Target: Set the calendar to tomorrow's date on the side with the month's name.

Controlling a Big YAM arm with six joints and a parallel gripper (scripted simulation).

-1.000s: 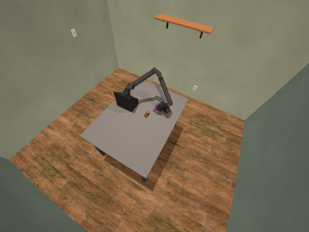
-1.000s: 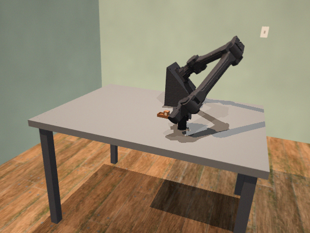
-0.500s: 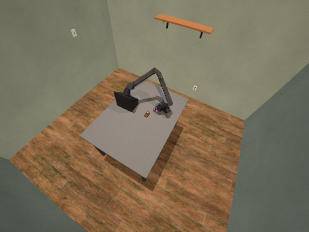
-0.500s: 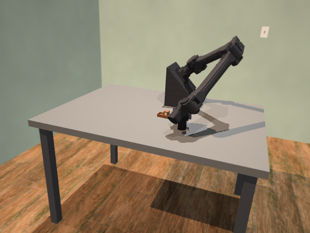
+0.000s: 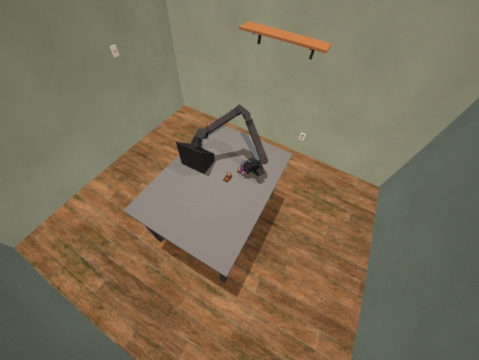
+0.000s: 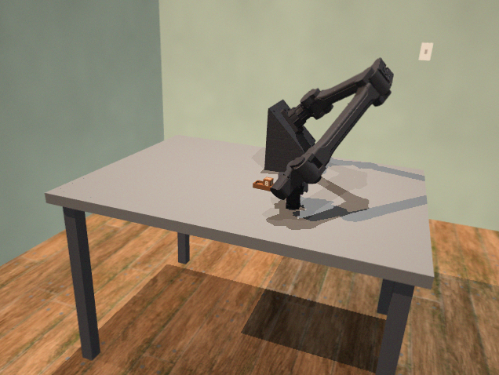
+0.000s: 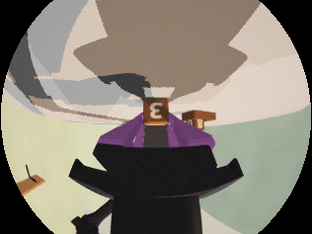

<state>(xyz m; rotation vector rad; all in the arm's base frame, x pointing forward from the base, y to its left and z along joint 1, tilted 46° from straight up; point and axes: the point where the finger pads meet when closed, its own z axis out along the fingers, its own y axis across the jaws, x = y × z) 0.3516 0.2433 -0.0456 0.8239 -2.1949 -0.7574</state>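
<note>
My gripper (image 7: 155, 116) has purple fingers and is shut on a brown calendar cube (image 7: 156, 111). The cube's face toward the wrist camera carries a white 3. The gripper points down and is low over the table, to the right of the tray in the top view (image 5: 242, 169) and in front of it in the exterior view (image 6: 293, 205), where the held cube is hidden. The small brown tray (image 5: 227, 178) lies flat on the table and also shows in the exterior view (image 6: 263, 183) and the wrist view (image 7: 198, 117). A second cube (image 6: 267, 181) stands in the tray; its digit reads 8 in the wrist view.
The arm's dark base block (image 5: 194, 157) (image 6: 282, 139) stands on the table behind the tray. The grey table (image 5: 205, 205) stands on a wooden floor. An orange wall shelf (image 5: 284, 36) hangs high on the far wall.
</note>
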